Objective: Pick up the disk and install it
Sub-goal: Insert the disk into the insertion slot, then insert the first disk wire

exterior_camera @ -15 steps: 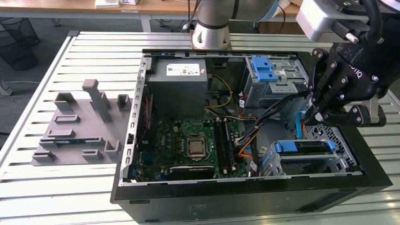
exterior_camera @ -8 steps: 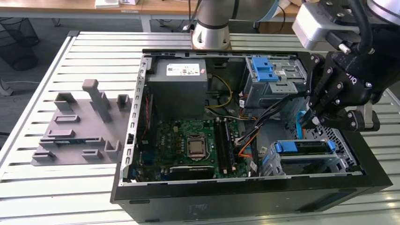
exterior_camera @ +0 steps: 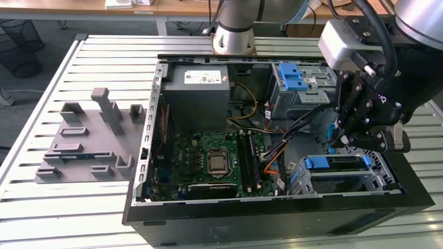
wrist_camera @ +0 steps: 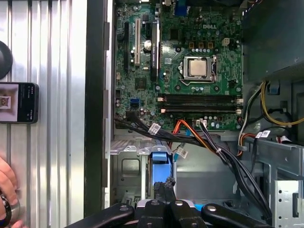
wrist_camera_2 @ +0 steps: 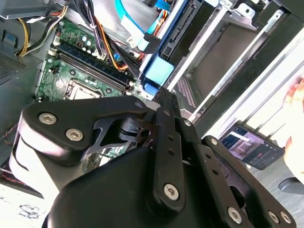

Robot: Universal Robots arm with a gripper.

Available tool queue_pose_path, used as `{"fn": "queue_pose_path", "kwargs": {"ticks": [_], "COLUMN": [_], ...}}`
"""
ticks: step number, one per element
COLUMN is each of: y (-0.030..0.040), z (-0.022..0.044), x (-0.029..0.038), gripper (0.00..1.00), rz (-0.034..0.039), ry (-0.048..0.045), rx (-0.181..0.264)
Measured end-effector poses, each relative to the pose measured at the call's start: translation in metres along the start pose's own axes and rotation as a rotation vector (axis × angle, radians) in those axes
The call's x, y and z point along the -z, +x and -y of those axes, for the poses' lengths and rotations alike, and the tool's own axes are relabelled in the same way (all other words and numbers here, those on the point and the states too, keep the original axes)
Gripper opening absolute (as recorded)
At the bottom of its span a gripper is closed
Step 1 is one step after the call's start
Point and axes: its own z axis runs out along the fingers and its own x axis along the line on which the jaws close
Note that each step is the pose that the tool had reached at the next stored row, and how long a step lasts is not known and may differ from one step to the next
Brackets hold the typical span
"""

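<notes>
The silver hard drive in its bright blue plastic carrier frame (exterior_camera: 337, 165) sits in the open black computer case's (exterior_camera: 277, 220) bay at 4 o'clock, right below the black gripper (exterior_camera: 361, 139), fingers together, holding nothing. The first wrist view adds a phone (wrist_camera: 18, 102) and a hand (wrist_camera: 6, 187) on the slatted metal desk (wrist_camera: 52, 57).

Slatted metal table (exterior_camera: 55, 207) — carries open computer case (exterior_camera: 277, 218), grey fixture (exterior_camera: 90, 140), phone (wrist_camera: 19, 102).
</notes>
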Motion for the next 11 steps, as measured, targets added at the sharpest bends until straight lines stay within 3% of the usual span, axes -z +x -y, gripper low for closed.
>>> {"fn": "queue_pose_path", "kwargs": {"ticks": [3, 11], "y": [0.0000, 0.0001], "z": [0.0001, 0.0001], "x": [-0.0034, -0.0040], "gripper": [0.11, 0.11], "rz": [-0.0001, -0.0001], "ry": [-0.0001, 0.0000], "rx": [0.000, 0.000]}}
